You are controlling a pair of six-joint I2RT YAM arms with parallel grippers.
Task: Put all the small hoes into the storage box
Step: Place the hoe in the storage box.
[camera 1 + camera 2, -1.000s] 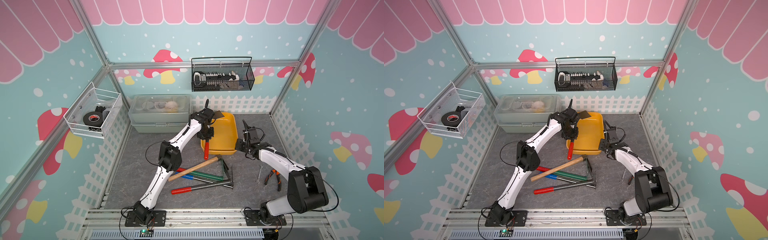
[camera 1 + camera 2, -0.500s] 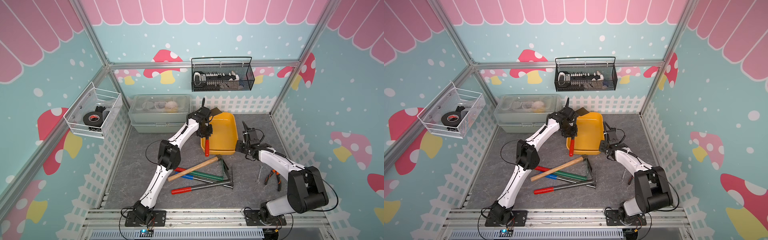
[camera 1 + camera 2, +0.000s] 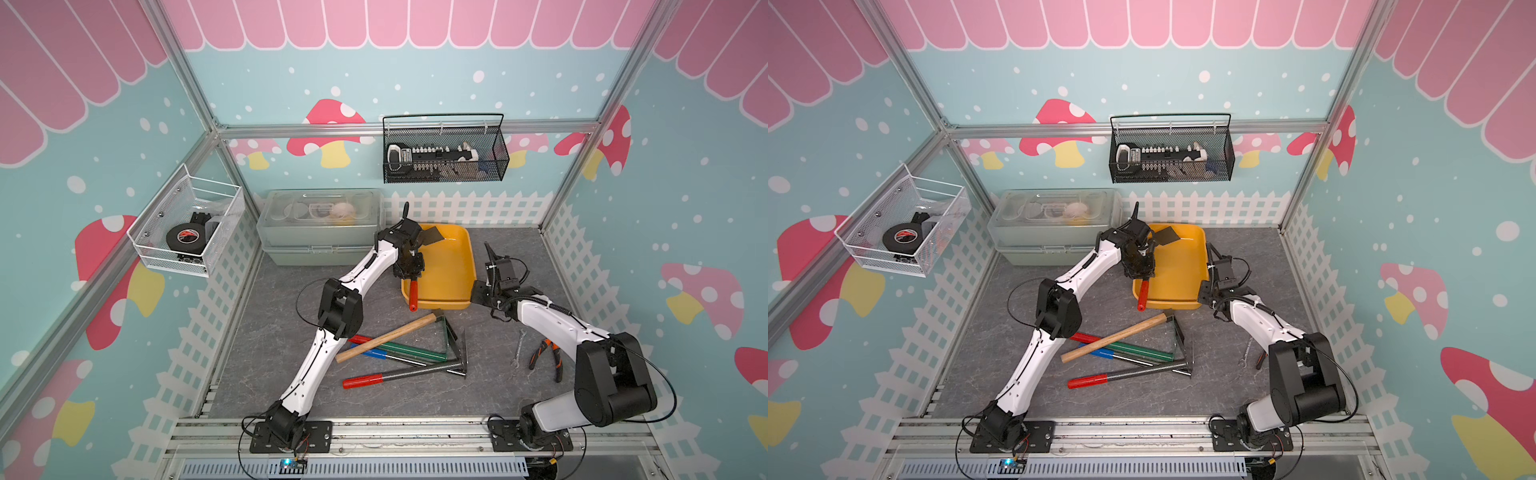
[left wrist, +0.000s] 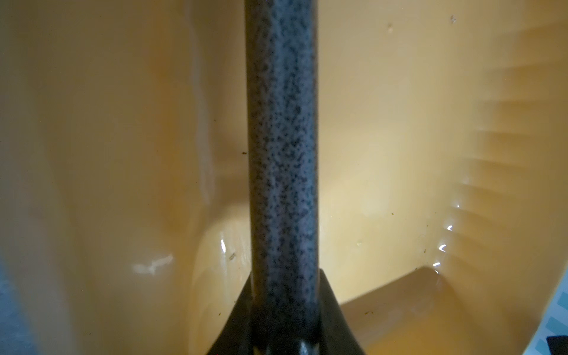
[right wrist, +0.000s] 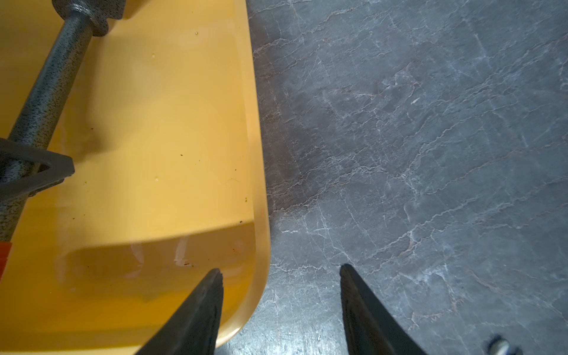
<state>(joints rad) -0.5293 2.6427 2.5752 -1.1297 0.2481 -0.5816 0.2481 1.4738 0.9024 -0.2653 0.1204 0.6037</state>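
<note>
Your left gripper (image 3: 409, 266) is clamped on the hoe (image 3: 413, 296) by its shaft, just below centre frame, with the blade over the box (image 3: 457, 266) and the red grip overhanging its lower-left rim. Your right gripper (image 5: 282, 270) stands parted, straddling the box's right wall.

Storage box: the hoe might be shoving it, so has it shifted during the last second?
No. The storage box keeps its near rim just beyond the hammer head in both top views.
</note>
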